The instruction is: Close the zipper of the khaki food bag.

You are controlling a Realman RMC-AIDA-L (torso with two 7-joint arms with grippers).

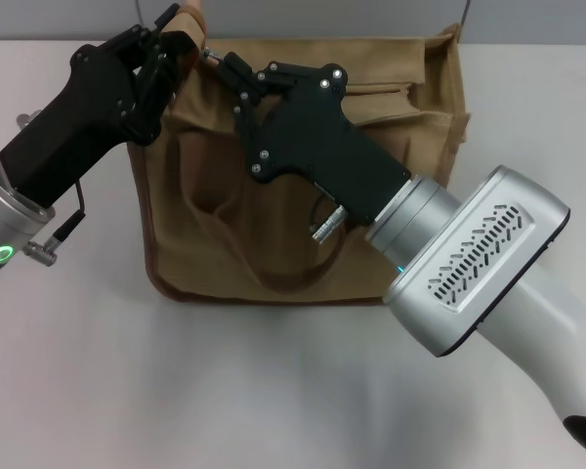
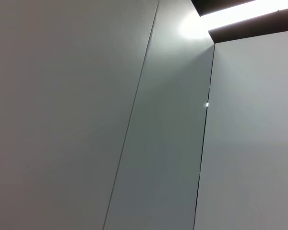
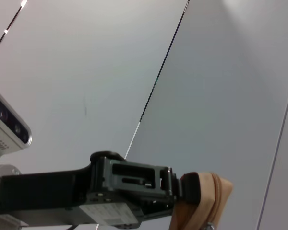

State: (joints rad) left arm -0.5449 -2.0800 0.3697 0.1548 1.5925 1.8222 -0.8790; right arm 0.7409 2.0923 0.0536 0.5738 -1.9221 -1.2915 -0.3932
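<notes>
The khaki food bag (image 1: 303, 195) lies on the white desk (image 1: 273, 391) at the middle of the head view, its top edge toward the far side and one looped handle (image 1: 225, 244) draped across its front panel.

The left pincer (image 1: 181, 44) sits at the bag's far left top corner, and its fingers are pressed onto a fold of khaki fabric there. In the right wrist view the same pincer (image 3: 189, 188) shows from the side, clamped on the tan corner of the bag (image 3: 204, 201), which hangs down below it.

The right pincer (image 1: 218, 61) reaches across the bag from the right, its tips at the top edge just beside the left pincer. A small silver piece (image 1: 208, 54) glints at those tips (it looks like the pull tab of the zipper, though it is too small to be sure). Whether the right fingers are pinching it I cannot tell.

The left wrist view shows only grey wall panels (image 2: 86, 120) and a strip of light.
</notes>
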